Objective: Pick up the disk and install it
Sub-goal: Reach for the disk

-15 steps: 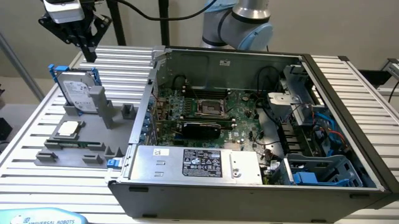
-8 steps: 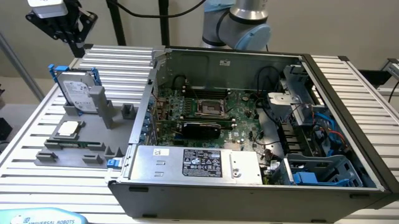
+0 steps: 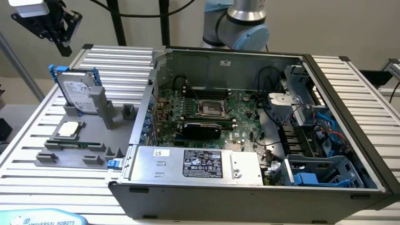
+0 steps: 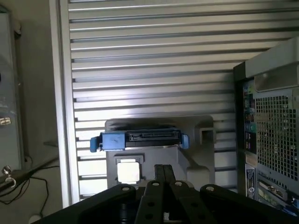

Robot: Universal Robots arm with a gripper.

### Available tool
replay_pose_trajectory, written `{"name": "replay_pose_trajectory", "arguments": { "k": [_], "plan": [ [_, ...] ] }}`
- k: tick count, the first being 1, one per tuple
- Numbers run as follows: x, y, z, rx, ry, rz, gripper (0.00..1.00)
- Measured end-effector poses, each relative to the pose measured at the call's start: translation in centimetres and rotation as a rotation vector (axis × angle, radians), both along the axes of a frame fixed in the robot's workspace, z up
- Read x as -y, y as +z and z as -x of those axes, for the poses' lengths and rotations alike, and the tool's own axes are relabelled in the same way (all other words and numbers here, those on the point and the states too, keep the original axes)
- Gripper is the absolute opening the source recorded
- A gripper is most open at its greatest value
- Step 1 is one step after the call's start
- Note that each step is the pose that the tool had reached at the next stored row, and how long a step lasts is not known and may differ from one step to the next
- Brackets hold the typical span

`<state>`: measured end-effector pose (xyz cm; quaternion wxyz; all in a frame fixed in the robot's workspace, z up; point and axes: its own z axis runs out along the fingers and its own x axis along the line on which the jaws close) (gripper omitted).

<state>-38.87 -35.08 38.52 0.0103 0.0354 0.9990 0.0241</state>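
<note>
- Hovering with gripper (image 3: 61, 47) clenched shut, gripping nothing.
- Leaving disk (image 3: 81, 93) untouched in grey stand (image 3: 107, 112), well beneath the jaws.
- Counting neither pickup nor install as done.

Pretty sure this is a robotics lab test bench. There's a slatted aluminium table (image 3: 350, 93) with a Universal Robots arm (image 3: 240, 21) standing at the back. A desktop PC case (image 3: 250, 194) lies open with its motherboard (image 3: 206, 115) exposed. A grey fixture (image 3: 65, 159) holds loose parts like the disk (image 3: 80, 96), and there's a light-blue device (image 3: 40, 219) marked Universal Robots up front.
</note>
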Motion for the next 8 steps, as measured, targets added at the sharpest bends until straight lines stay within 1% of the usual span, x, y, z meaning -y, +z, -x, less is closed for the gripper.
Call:
{"name": "replay_pose_trajectory", "arguments": {
  "k": [8],
  "plan": [
    [-1.11,-0.53,3.6,0.0,0.0,-0.0001,0.11]
  ]
}}
